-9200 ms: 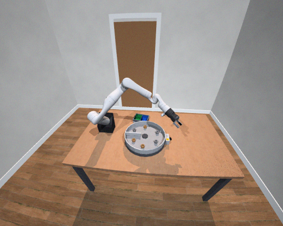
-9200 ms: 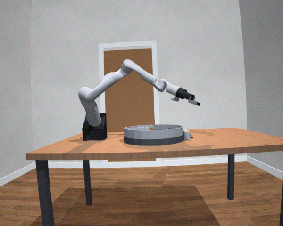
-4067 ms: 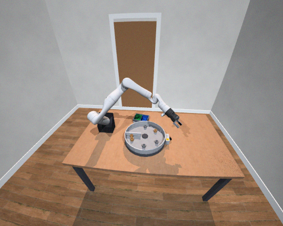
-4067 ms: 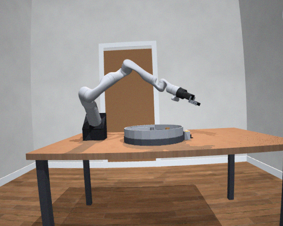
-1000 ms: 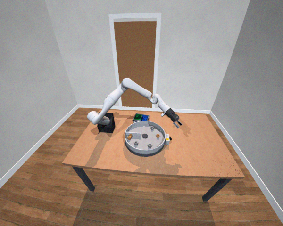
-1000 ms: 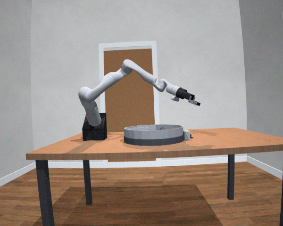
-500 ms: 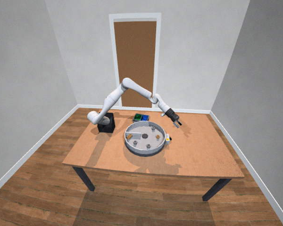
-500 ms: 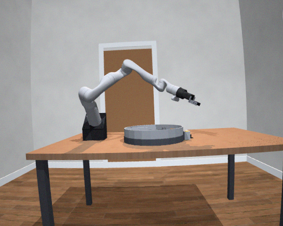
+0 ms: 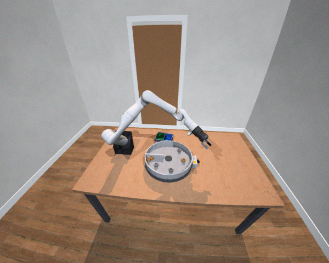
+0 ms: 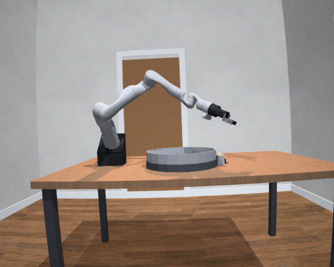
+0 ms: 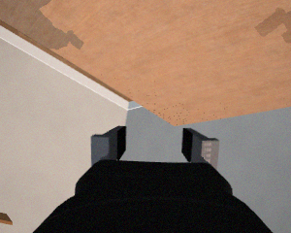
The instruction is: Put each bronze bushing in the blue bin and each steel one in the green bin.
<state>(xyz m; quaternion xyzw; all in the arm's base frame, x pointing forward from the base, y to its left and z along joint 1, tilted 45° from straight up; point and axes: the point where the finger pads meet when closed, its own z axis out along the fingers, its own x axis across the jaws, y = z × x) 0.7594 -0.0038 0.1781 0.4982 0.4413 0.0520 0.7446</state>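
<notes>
The grey turntable (image 9: 162, 177) (image 10: 181, 164) stands in the middle of the table. On it ride three bronze bushings (image 9: 183, 160) (image 9: 149, 158) and three steel ones (image 9: 179, 150) (image 9: 170, 170) (image 9: 156, 164). The green bin (image 9: 159, 136) and the blue bin (image 9: 168, 137) stand side by side behind the turntable. My gripper (image 9: 207, 144) (image 10: 230, 120) (image 11: 153, 139) is open and empty. It hangs high in the air to the right of the turntable, pointing out over the table.
A small white box with a yellow label (image 9: 194, 162) (image 10: 220, 158) sits against the turntable's right side. The arm's black base (image 9: 123, 143) (image 10: 111, 153) stands at the table's back left. A white divider plate (image 9: 159, 155) stands on the turntable's left.
</notes>
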